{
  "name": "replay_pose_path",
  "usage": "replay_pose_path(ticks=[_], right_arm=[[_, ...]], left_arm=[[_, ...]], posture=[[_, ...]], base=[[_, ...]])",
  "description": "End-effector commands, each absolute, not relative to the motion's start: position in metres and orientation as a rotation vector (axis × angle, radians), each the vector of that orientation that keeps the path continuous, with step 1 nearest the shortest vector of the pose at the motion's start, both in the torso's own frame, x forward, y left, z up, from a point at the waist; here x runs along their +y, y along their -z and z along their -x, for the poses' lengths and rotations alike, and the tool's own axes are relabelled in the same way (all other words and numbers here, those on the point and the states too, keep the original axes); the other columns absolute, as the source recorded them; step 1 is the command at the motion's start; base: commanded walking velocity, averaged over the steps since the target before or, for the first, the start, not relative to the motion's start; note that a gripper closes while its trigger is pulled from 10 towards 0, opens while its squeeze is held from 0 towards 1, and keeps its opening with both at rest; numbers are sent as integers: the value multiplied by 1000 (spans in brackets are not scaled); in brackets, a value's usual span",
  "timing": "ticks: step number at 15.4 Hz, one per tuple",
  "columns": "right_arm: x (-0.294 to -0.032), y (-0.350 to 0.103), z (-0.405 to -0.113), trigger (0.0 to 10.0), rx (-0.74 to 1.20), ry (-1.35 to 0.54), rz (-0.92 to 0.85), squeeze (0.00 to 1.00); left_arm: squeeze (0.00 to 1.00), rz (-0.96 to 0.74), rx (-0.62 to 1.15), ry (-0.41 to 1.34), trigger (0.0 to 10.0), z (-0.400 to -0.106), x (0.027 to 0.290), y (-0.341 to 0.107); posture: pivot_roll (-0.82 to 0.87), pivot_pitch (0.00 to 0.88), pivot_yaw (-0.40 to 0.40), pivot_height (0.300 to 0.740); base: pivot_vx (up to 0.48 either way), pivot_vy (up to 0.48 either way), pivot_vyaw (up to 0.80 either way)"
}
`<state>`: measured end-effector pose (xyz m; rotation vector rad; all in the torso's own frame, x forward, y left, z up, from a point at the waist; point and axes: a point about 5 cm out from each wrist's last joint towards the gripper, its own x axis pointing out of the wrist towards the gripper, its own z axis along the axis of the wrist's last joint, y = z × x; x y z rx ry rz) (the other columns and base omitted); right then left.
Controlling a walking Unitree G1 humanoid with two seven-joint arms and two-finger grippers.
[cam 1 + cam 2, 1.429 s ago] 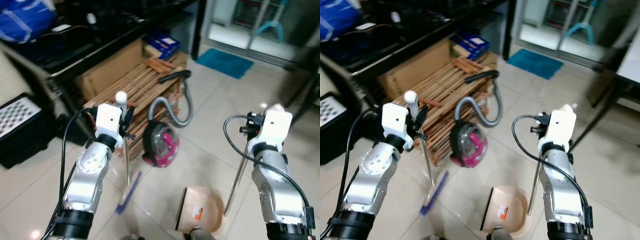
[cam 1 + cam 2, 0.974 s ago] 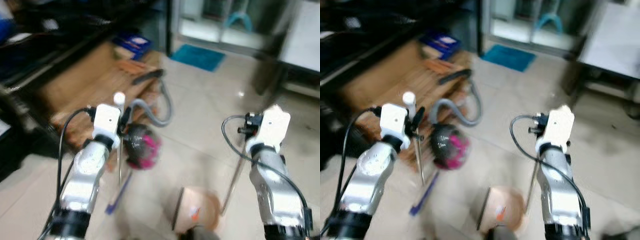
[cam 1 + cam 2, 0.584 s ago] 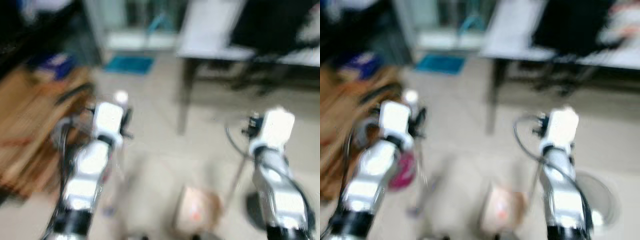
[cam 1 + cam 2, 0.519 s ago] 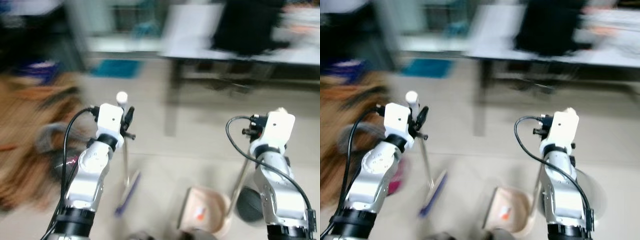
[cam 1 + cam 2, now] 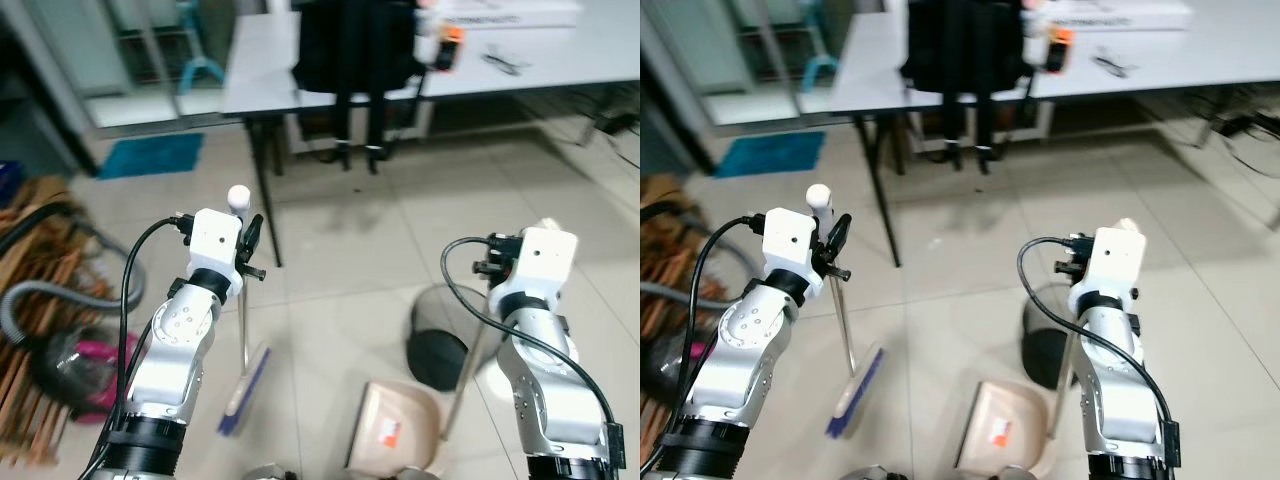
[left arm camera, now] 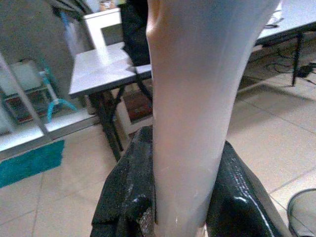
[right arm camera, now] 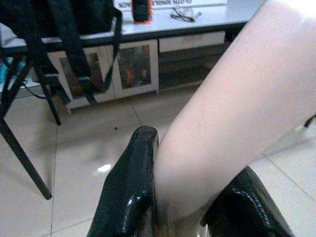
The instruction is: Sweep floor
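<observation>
My left gripper [image 5: 251, 236] is shut on the pale handle top [image 6: 192, 98] of a broom, with a black finger [image 6: 129, 187] on each side of it. The thin pole [image 5: 242, 330] runs down to the blue-bristled broom head [image 5: 246, 389] on the tiled floor. My right gripper [image 7: 182, 207] is shut on the pale grip [image 7: 232, 113] of a long-handled dustpan. Its metal rod [image 5: 469, 375] slants down to the beige pan [image 5: 395, 428], which rests on the floor between my arms.
A dark round bin [image 5: 438, 340] stands just behind the dustpan. Ahead is a grey table [image 5: 270, 55] with thin black legs [image 5: 264, 200] and a black backpack [image 5: 355, 50] hanging off it. A pink vacuum cleaner [image 5: 85, 365] with a grey hose lies at my left, and a teal mat [image 5: 150, 155] farther back.
The camera has swung to the right, from the wooden rack and vacuum cleaner toward the table and bin. Both grippers keep the same hold on broom and dustpan handles.
</observation>
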<state>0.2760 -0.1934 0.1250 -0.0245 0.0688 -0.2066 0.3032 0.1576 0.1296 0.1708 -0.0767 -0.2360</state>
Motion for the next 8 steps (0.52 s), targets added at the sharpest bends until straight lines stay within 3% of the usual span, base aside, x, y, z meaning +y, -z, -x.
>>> replay_pose_path(ticks=[1,6,8], right_arm=[[-192,-128,-275,10000,71,204,21,0],[-191,-123,-271,10000,106,196,24,0],[-192,-124,-270,10000,109,200,24,0]], left_arm=[[0,-182,-101,222,10000,-304,161,-135],[0,-174,-81,216,10000,-302,164,-132],[0,-171,-80,217,10000,-302,164,-132]], posture=[[-24,38,73,740],[-26,48,71,740],[-28,50,72,740]], base=[[0,0,-800],[0,0,-800],[0,279,-800]])
